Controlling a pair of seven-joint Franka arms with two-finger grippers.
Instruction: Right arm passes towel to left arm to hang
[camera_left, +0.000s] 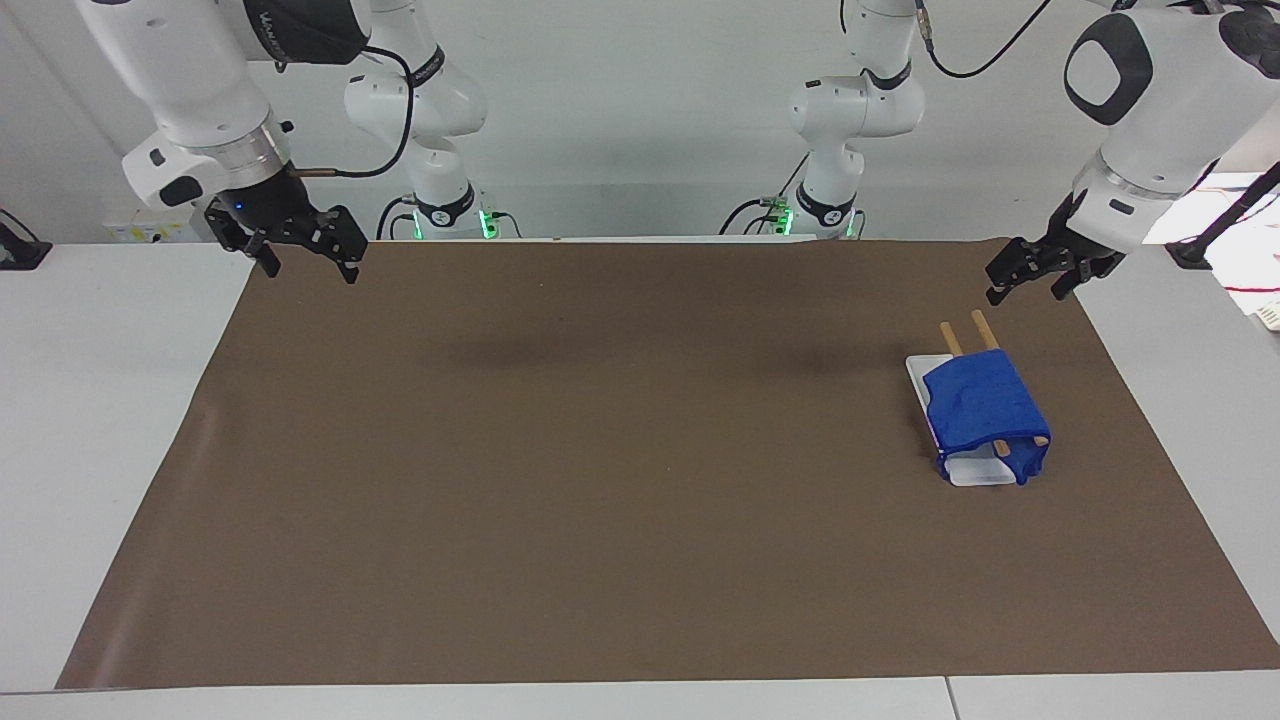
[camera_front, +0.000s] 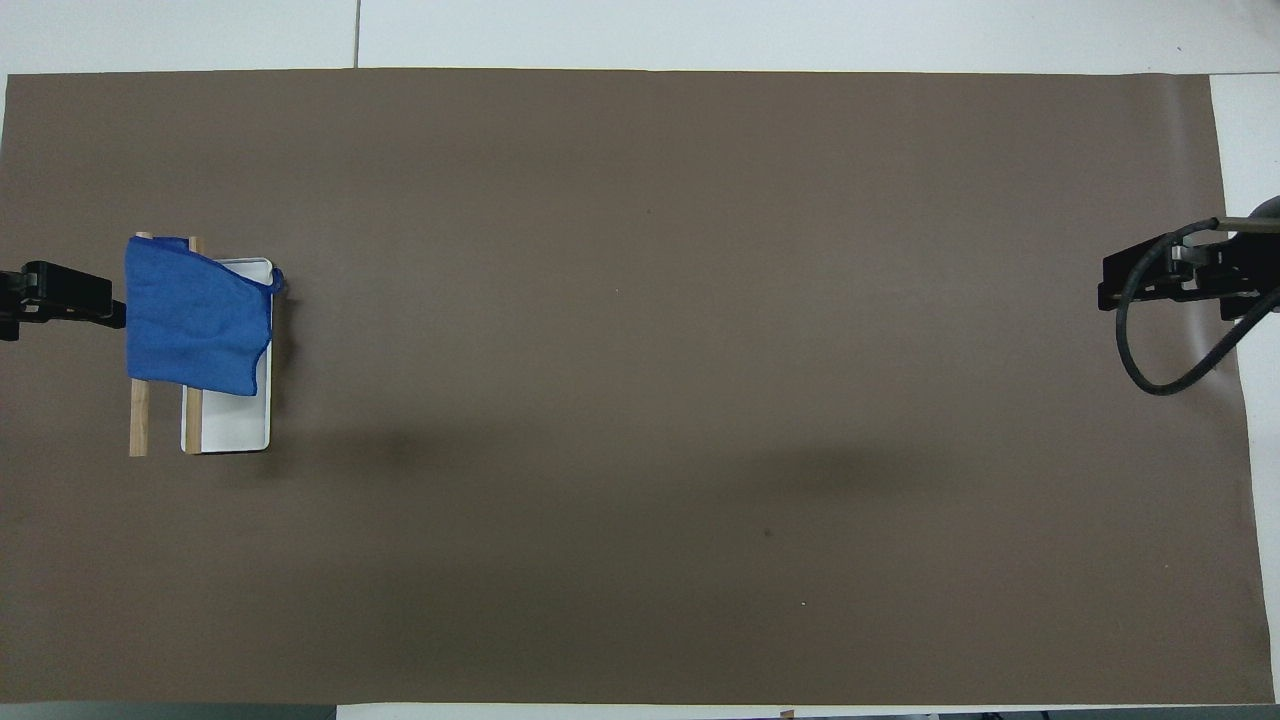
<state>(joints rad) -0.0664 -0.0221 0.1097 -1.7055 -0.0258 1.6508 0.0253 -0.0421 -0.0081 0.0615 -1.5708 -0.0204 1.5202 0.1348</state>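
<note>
The royal-blue towel hangs draped over a small rack of two wooden rails on a white base, at the left arm's end of the brown mat. It also shows in the overhead view. My left gripper is open and empty, up in the air over the mat's edge beside the rack, apart from the towel; its tip shows in the overhead view. My right gripper, with a blue light, is open and empty over the mat's edge at the right arm's end.
The brown mat covers most of the white table. The rack's wooden rails and white base stick out from under the towel on the side nearer the robots. A black cable loops above the right gripper.
</note>
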